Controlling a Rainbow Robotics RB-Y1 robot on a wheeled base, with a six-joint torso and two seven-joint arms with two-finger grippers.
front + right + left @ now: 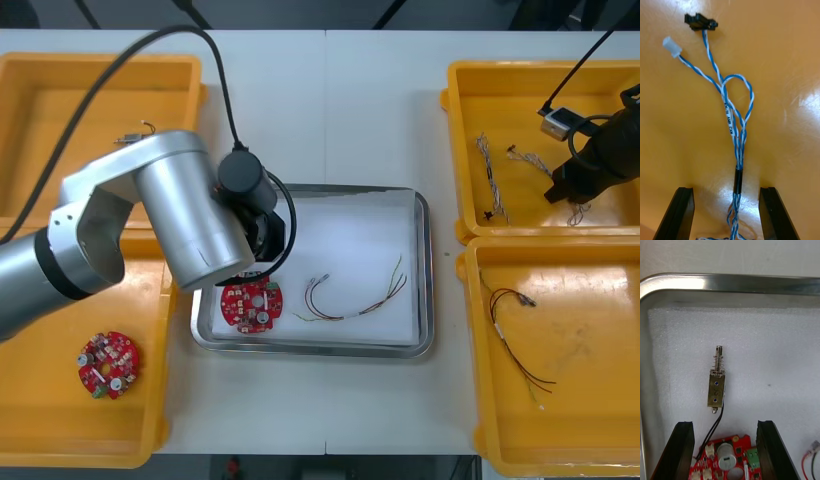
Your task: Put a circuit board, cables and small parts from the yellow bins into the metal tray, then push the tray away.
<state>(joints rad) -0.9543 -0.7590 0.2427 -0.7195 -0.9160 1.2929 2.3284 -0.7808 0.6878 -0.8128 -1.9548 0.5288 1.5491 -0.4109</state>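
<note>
Ahead of my left gripper (725, 454), which is open, a small metal part (716, 385) with a spring and thin black leads lies on the white lining of the metal tray (733, 282). A round red circuit board (730, 461) sits between the fingers; from the front, this board (250, 304) is in the tray's near left corner. A red and yellow cable (356, 296) lies in the tray's middle. My right gripper (725, 215) is open low over the right far bin (470, 110), with a twisted blue and white cable (733, 123) running between its fingers.
A second circuit board (108, 363) lies in the left near bin (30, 420). In the left far bin (60, 80) is a small metal part (135, 133). More twisted cables (490, 178) lie in the right far bin. A dark cable (515, 335) rests in the right near bin (600, 440).
</note>
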